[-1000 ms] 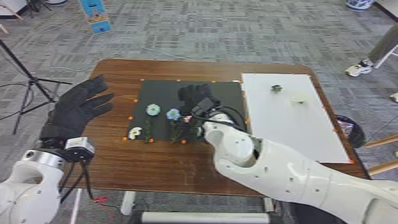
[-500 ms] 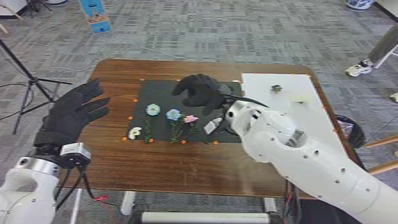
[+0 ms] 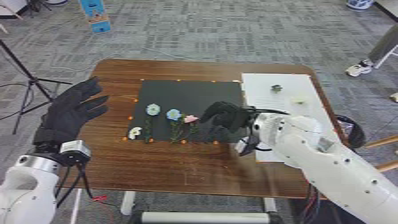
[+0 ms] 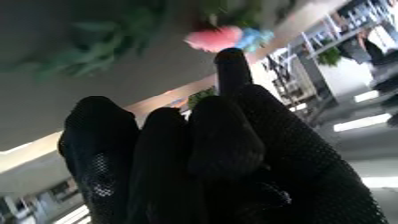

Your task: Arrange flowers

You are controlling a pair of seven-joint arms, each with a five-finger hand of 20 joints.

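Observation:
In the head view, my right hand [image 3: 228, 116] is over the right part of the black mat [image 3: 191, 92], its fingers curled nearly closed and holding nothing. A pale blue-white flower [image 3: 153, 109], a blue flower [image 3: 173, 114] and a pink flower [image 3: 190, 119] lie side by side with green stems on the mat; a white flower [image 3: 135, 132] is at its near left corner. My left hand [image 3: 71, 111] hangs open left of the mat. The right wrist view has my right hand [image 4: 222, 145], the pink flower [image 4: 214, 39] beyond its fingertips, the blue flower [image 4: 256, 38] and blurred green leaves [image 4: 102, 37].
Right of the mat, a white sheet [image 3: 289, 120] bears a small green plant piece [image 3: 276, 88] and a pale yellowish flower [image 3: 299, 101]. Orange markers edge the mat and sheet on the brown table [image 3: 160, 172]. A black tripod [image 3: 31, 80] stands on the floor at the left.
My right hand first moved up across the mat, uncovering the pink flower, then down and to the right. The left hand stays nearly still.

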